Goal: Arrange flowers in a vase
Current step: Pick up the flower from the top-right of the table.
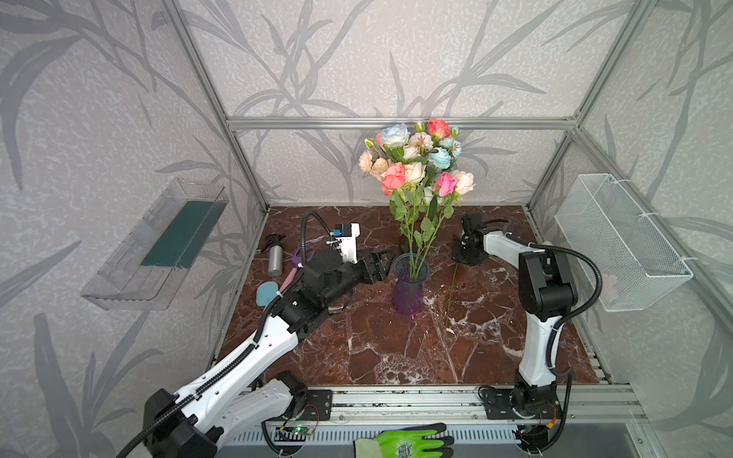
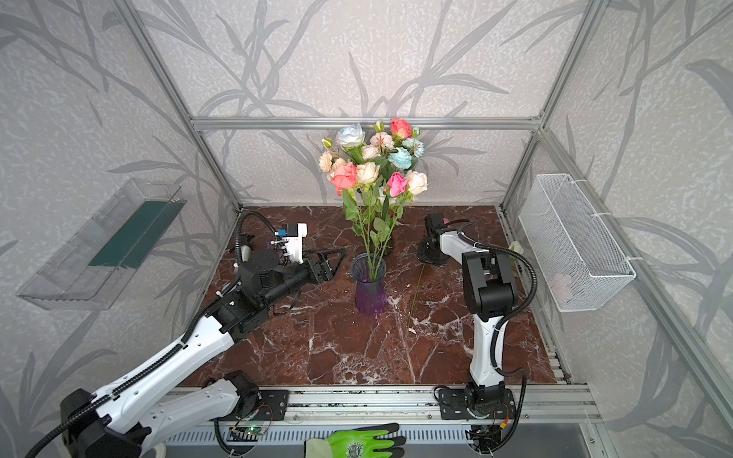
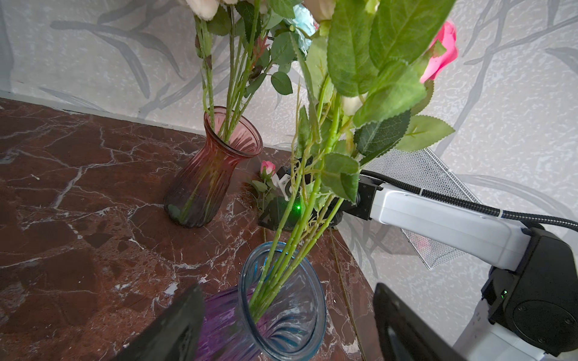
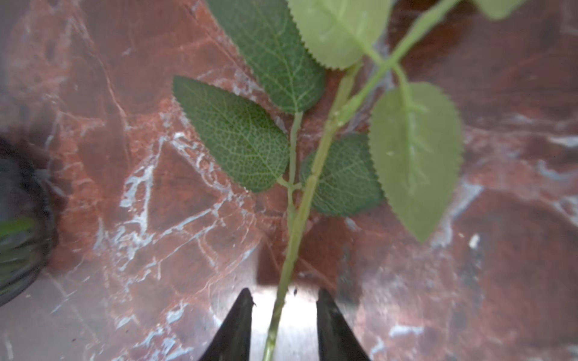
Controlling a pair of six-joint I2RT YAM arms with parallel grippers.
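Note:
Several flowers (image 1: 412, 158) with pink, peach, cream and pale blue heads stand bunched at the back centre of the table. Some of their stems sit in a purple-and-blue glass vase (image 1: 410, 285). Others are in a reddish vase (image 3: 215, 168) behind it, which the leaves hide in both top views. My left gripper (image 1: 380, 261) is open just left of the purple vase, whose rim (image 3: 281, 297) lies between the fingers in the left wrist view. My right gripper (image 4: 284, 292) is low at the back right, open around a leafy green stem (image 4: 300, 212) with a gap either side. A small pink rosebud (image 3: 267, 167) shows beside it.
A thin bare stem (image 1: 452, 293) lies on the marble right of the purple vase. A metal spray bottle (image 1: 275, 257), purple-handled scissors (image 1: 295, 257) and a blue pad (image 1: 266, 293) lie at the left. A clear shelf (image 1: 158, 246) and a wire basket (image 1: 618, 242) hang on the side walls.

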